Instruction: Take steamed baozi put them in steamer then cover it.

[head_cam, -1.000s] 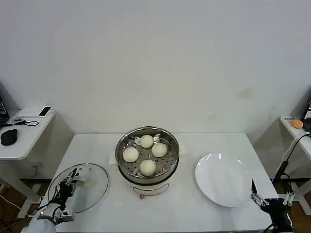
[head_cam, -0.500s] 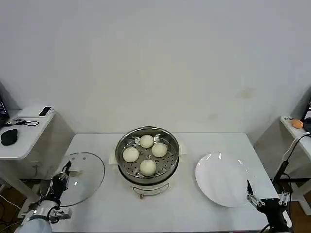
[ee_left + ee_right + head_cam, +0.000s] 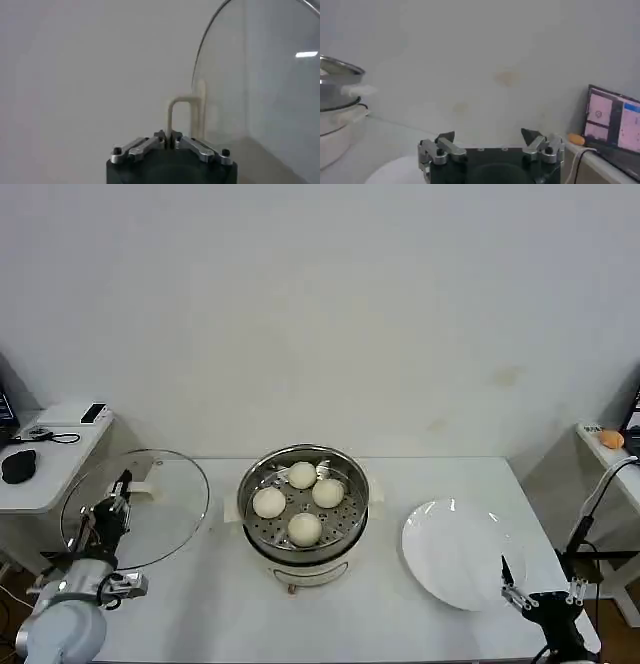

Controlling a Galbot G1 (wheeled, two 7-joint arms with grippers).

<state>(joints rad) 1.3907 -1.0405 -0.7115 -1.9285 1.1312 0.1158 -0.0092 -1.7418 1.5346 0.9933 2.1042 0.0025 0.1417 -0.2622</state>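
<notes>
Several cream-white baozi (image 3: 303, 503) lie on the perforated tray inside the steel steamer (image 3: 250, 484) at the table's middle. My left gripper (image 3: 121, 487) is shut on the cream handle (image 3: 176, 114) of the clear glass cover (image 3: 165, 509), which it holds tilted in the air above the table's left side, left of the steamer. In the left wrist view the cover (image 3: 260, 75) spreads across the right side beyond the shut fingers (image 3: 150, 143). My right gripper (image 3: 535, 596) hangs open and holds nothing at the table's front right corner, beside the plate.
A bare white plate (image 3: 462, 554) lies right of the steamer. A white side table (image 3: 45, 469) with a black mouse stands to the left. Another side surface (image 3: 605, 446) with an orange object and a laptop (image 3: 612, 120) is at the right.
My left gripper has lifted the cover off the table's front left and raised it, tilting it up. The right gripper has drifted slightly inward and stays open.
</notes>
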